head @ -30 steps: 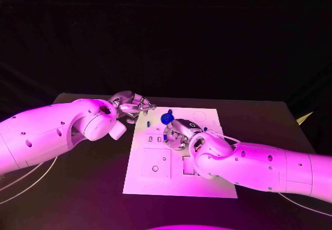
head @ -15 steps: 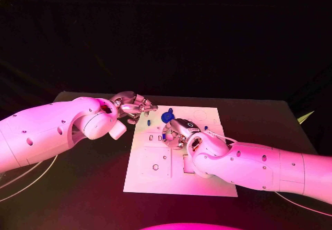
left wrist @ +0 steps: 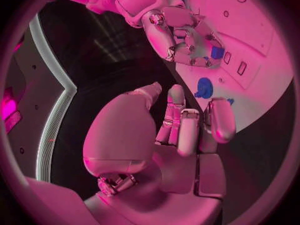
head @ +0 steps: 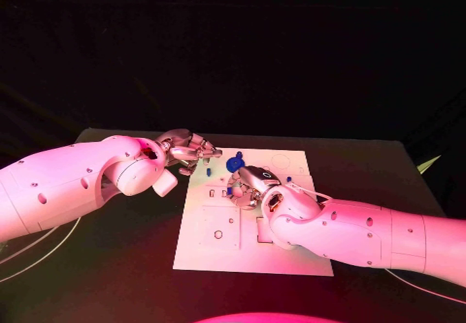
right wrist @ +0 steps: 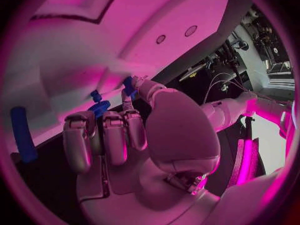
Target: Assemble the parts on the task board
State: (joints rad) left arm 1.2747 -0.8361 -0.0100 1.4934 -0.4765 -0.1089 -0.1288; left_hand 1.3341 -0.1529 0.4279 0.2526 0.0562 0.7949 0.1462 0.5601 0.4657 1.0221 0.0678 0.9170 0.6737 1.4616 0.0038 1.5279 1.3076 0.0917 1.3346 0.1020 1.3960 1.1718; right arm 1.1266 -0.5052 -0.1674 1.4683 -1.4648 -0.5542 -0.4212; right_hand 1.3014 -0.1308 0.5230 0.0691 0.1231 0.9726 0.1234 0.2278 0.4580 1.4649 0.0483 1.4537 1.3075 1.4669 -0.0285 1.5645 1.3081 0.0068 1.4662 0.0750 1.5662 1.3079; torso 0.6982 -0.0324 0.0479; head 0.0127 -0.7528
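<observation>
On the black worktop [head: 116, 269] lies the white task board [head: 238, 252]. Over its middle the right hand [head: 250, 186] pinches a small blue part [left wrist: 217, 52] between thumb and fingertip. Beyond it, a round blue part [head: 234, 163] stands on the board. At the board's far-left corner the left hand [head: 186, 149] hovers, fingers curled together around nothing.

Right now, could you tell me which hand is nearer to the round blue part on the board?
Right. The right hand hovers over the board just before the round blue part; the left hand hovers at the board's left edge, slightly farther off.
</observation>
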